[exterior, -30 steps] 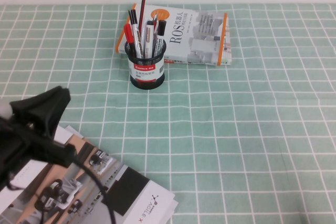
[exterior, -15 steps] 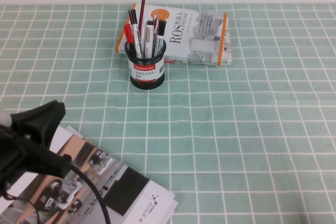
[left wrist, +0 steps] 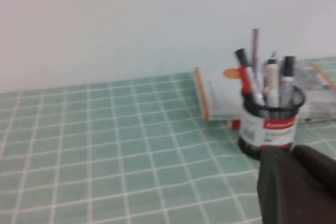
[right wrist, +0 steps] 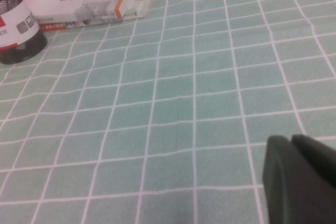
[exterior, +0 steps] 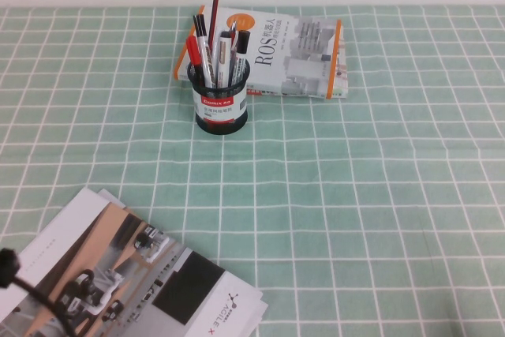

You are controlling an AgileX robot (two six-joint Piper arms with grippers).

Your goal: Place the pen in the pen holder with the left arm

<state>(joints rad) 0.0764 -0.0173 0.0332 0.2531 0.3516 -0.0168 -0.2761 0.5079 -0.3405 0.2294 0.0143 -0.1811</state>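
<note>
Pen (exterior: 233, 56) stands in pen holder (exterior: 221, 100) w/ several other pens, white barrel, black cap up, leaning a little toward the book side. Also shows in left wrist view, pen (left wrist: 286, 80) in holder (left wrist: 270, 124). Holder upright, back-centre of table, just in front of ROS book (exterior: 276, 51), touching or nearly so; can't tell which.

Left gripper (left wrist: 294, 182): only its dark tip in the wrist view, near corner, well above the table, well apart from holder. Fingers look pressed together, nothing between them. In high view only a bit of black cable (exterior: 31, 297) at the near-left corner over the magazine (exterior: 134, 282); arm itself out of that frame.

Right gripper (right wrist: 299, 182): dark tip at corner of its wrist view, over bare cloth, well apart from holder. Fingers read as closed, empty.

Judgement: task looks done, pen seated. Step in hand = retreat/park. To do well: keep left arm clear of holder, which looks light and top-heavy w/ pens; mind the loose cable dragging over the magazine pages.

Surface: green-and-white check tablecloth (exterior: 379, 195), flat, slight wrinkles. Room: plain pale wall (left wrist: 131, 19) behind the table, nothing else to note.
</note>
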